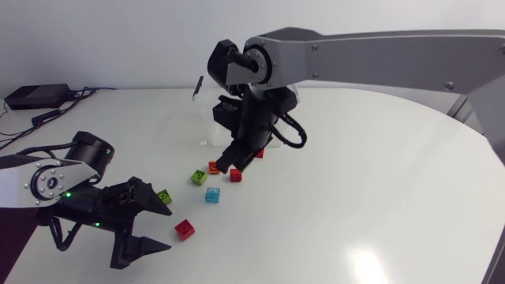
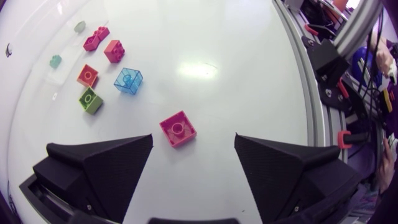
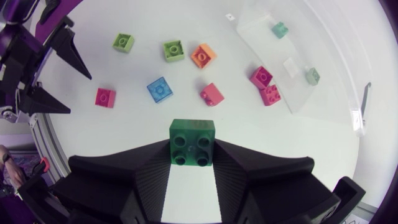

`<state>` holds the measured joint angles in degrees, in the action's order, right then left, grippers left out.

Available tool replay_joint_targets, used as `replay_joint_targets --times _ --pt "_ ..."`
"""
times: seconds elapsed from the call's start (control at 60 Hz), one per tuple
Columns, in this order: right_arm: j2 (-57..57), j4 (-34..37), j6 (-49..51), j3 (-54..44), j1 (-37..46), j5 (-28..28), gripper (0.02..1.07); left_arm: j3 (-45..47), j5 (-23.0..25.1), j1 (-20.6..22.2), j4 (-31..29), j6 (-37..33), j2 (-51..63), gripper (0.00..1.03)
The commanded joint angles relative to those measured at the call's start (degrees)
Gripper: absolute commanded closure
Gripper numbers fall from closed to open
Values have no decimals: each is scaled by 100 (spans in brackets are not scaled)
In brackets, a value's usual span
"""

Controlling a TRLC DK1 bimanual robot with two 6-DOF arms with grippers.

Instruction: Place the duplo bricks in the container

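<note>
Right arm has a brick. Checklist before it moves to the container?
1. Right gripper shut on dark green brick, held square: ok.
2. Right gripper above clear container: not ok, it hangs short of it, over loose bricks.
3. Container has room: ok, only a few small bricks inside.
4. Left gripper out of the way: ok, open, at the edge of the loose bricks, red brick just ahead of it, untouched.
5. Height to clear the container wall: cannot tell.
</note>
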<state>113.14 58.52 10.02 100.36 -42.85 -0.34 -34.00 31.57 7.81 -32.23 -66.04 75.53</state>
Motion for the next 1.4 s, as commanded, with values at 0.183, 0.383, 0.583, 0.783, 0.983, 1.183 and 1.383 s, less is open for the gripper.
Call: replay_joint_targets --times 0.183,0.383,0.583,0.783,0.983,1.183,1.383 --pt "261 -95 -79 933 383 289 91 271 -916 915 832 2025 489 12" --pt "533 -139 -53 1751 752 350 91 209 -1312 1143 1483 2763 982 14" --pt "938 -166 -27 2445 1024 341 91 174 -1496 1223 1817 2992 1307 29" --pt "1658 -254 -53 3500 1297 333 91 148 -1584 1249 1975 3088 1439 75" --pt "3539 810 -79 6681 1622 333 91 236 -1575 1214 1817 3045 850 78" --pt "4313 1381 -141 7674 1710 306 83 -98 -1487 862 1166 2842 -20 78" --pt "3487 1328 -431 6444 1648 -151 80 -476 -1461 836 744 2851 -170 78"
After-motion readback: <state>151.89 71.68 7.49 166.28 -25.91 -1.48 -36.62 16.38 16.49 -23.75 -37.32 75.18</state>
